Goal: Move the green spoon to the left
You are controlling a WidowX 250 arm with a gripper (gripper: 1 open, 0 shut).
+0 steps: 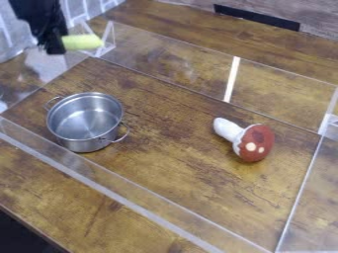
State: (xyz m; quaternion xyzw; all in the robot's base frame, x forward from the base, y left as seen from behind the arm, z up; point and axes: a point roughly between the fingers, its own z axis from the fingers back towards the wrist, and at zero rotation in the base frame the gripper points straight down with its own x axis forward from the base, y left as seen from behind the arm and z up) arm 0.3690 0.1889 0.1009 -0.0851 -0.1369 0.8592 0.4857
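The green spoon (83,42) shows as a pale yellow-green handle sticking out to the right of my black gripper (54,43) at the top left of the camera view. The gripper is shut on the spoon's other end, so its bowl is hidden behind the fingers. Spoon and gripper hang above the wooden table, near the far left corner of the clear-walled area.
A steel pot (86,121) stands at the left, in front of the gripper. A red-capped toy mushroom (247,137) lies on its side at the right. Clear plastic walls (234,79) border the wooden table (172,109).
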